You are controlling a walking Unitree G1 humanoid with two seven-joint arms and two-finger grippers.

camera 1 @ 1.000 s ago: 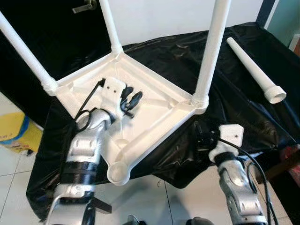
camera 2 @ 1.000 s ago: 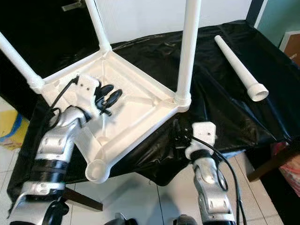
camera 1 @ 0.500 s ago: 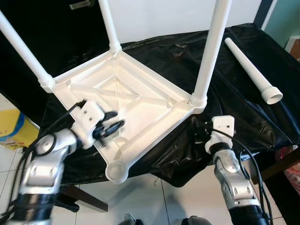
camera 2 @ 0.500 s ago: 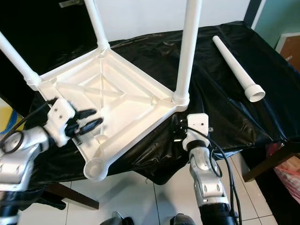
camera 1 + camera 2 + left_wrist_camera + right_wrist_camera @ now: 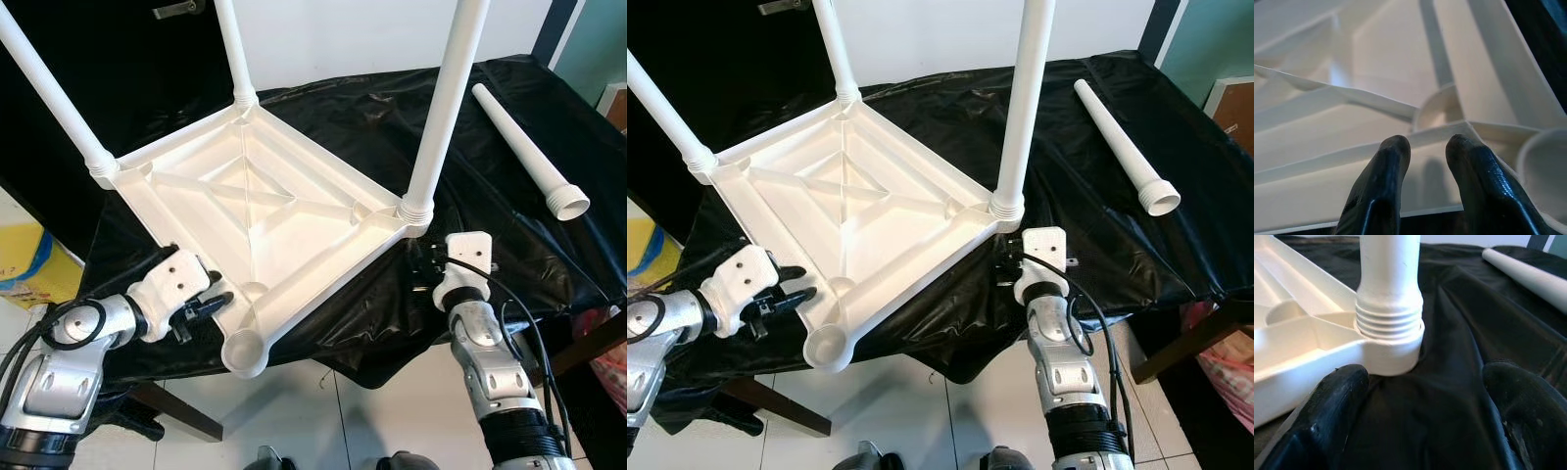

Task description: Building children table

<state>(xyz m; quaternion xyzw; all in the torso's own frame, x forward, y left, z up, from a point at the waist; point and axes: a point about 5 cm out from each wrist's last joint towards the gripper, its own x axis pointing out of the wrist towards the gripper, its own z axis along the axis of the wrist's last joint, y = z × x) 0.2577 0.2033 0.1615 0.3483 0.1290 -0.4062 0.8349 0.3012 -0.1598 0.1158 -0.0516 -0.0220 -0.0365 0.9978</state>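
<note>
Upturned white table (image 5: 257,211) overhangs the near edge, empty socket (image 5: 244,352) unsupported; left gripper (image 5: 211,305) nearly closed, empty; right gripper (image 5: 1422,396) open; a nudge risks tipping it.

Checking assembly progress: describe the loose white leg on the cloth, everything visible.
The loose leg is a white tube, plastic by its look, slightly tapered, ending in a wider ribbed collar with an open hollow mouth. It lies flat on the black cloth, to the robot's right of the upturned table top, collar end nearer the robot. Nothing but the cloth touches it. The right gripper sits apart from it, near the fitted leg.
</note>
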